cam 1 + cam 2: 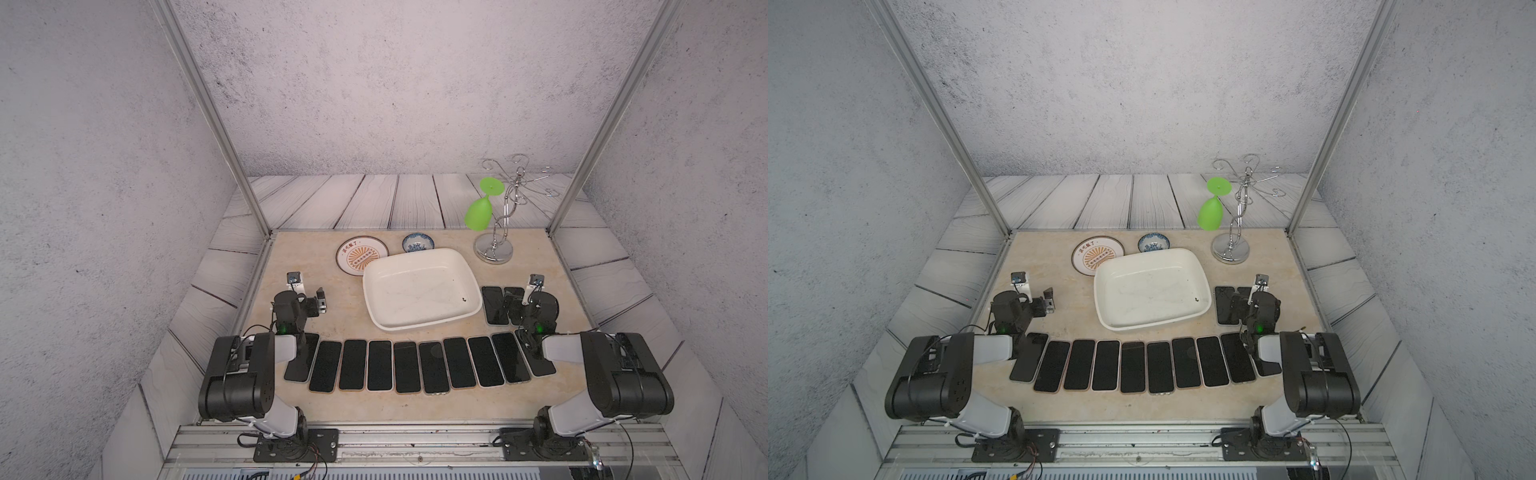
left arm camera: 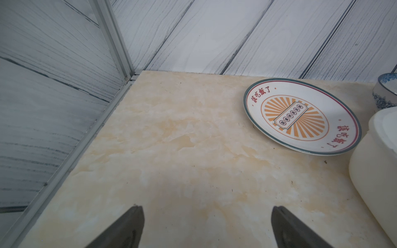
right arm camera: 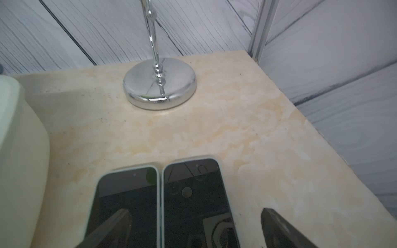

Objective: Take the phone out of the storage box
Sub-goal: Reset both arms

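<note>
The white storage box [image 1: 415, 291] [image 1: 1150, 291] sits mid-table; its inside is bare apart from a small dark speck, and no phone lies in it. Several black phones lie in a row [image 1: 407, 365] along the front of the table. Two more phones [image 3: 129, 193] [image 3: 193, 193] lie side by side right of the box. My left gripper [image 1: 320, 300] [image 2: 207, 208] is open over bare table left of the box [image 2: 373, 171]. My right gripper [image 1: 510, 301] [image 3: 196, 210] hangs open just above those two phones, holding nothing.
An orange-patterned plate [image 1: 362, 254] [image 2: 300, 116] and a small blue-and-white dish [image 1: 417, 242] stand behind the box. A chrome stand [image 1: 493, 249] [image 3: 160, 83] with a green cup [image 1: 478, 214] hung on it stands back right. Metal frame posts rise at the back corners.
</note>
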Robot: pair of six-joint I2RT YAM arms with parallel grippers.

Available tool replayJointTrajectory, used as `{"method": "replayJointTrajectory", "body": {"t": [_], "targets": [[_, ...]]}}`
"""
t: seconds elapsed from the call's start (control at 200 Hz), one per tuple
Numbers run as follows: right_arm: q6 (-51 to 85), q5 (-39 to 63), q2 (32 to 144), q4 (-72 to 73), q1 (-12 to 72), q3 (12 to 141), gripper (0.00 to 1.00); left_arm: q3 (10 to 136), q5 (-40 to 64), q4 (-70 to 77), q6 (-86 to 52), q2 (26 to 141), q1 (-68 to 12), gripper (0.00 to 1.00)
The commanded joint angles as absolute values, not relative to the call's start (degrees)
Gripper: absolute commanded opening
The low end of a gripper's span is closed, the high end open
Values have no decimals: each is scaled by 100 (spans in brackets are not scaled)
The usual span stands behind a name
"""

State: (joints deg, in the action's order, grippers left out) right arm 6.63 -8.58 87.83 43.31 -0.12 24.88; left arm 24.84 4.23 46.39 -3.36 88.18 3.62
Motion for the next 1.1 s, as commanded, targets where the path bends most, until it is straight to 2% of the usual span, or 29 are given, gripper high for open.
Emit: {"method": "replayJointTrajectory", "body": {"t": [0.0, 0.726, 0.761, 0.811, 0.931, 1.006, 1.096], "targets": [[572, -976, 8711, 4242, 7, 2516, 99, 2544, 418, 4406, -269, 8747, 367, 98], [542, -958, 8710, 4282, 9, 2488, 99, 2566, 636, 4362, -153, 8743, 364, 98], [378, -654, 8694, 4311, 13, 2470, 99, 2590, 1072, 4334, 69, 8762, 368, 98], [-320, 978, 8673, 4363, 15, 2443, 99, 2450, 1699, 4537, 323, 8720, 369, 98], [-365, 1123, 8588, 4812, 0, 2103, 99, 2347, 1999, 4672, 448, 8652, 365, 98], [-315, 972, 8603, 4811, 0, 2121, 99, 2355, 1988, 4658, 429, 8660, 365, 98], [355, -364, 8651, 4792, -7, 2200, 99, 2351, 1978, 4658, 431, 8652, 365, 98]]}}
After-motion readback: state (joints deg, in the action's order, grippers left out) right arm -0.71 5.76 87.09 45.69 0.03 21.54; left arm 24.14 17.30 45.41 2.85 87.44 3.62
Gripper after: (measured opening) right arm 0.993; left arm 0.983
